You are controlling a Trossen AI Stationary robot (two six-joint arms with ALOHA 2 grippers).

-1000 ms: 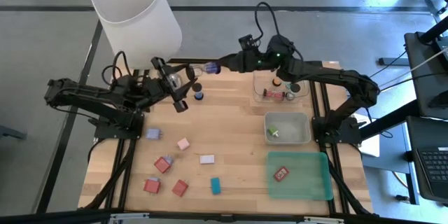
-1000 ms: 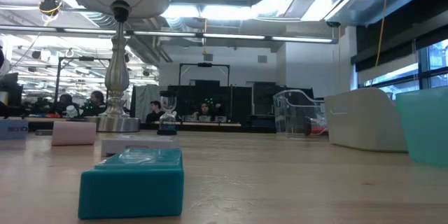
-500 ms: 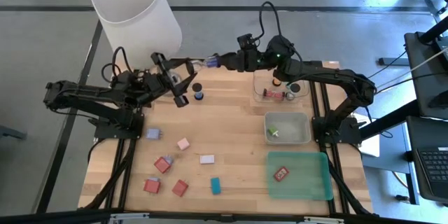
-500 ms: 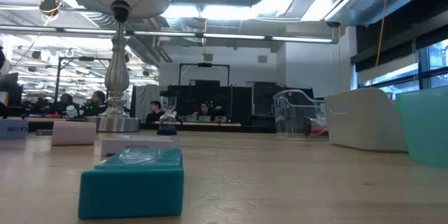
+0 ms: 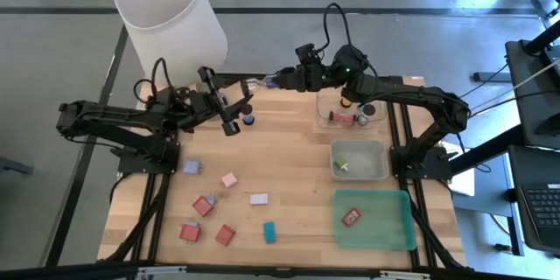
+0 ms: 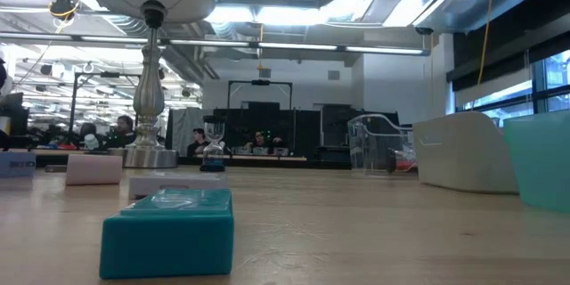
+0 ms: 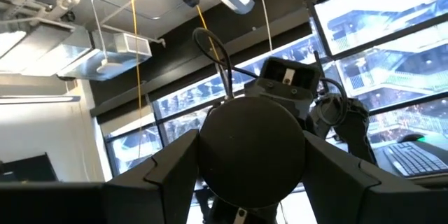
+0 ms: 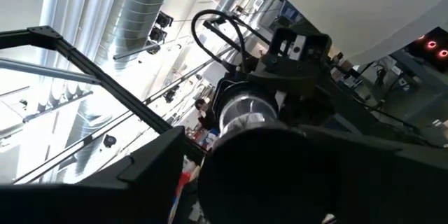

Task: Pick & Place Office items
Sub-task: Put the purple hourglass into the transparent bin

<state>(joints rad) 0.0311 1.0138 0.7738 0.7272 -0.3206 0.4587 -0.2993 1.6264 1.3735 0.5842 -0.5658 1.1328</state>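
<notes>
- The left gripper (image 5: pixel 238 101) hung above the table's (image 5: pixel 289 175) far edge, its jaws clamped on a short cylinder (image 5: pixel 254 83). In its own wrist view the piece showed end-on as a dark disc (image 7: pixel 252 150).
- The right gripper (image 5: pixel 267 80) met it from the other side over the same far edge. The cylinder's near end lay between its jaws (image 8: pixel 266 175); whether they pressed on it, I could not tell.
- An hourglass with black ends and blue sand (image 5: pixel 249 119) stood on the table just below the two grippers.
- Toward the near left corner lay loose blocks: lavender (image 5: pixel 191 167), pink (image 5: pixel 229 179), white (image 5: pixel 258 199), teal (image 5: pixel 269 232) and three red (image 5: pixel 204 205).
- Along the right edge stood a clear tray (image 5: pixel 325 103) with small pieces in it, a grey tray (image 5: pixel 378 159) and a green tray (image 5: pixel 385 227) with a red block (image 5: pixel 352 218) inside.
- A white-shaded lamp (image 5: pixel 171 22) stood at the far left corner.
</notes>
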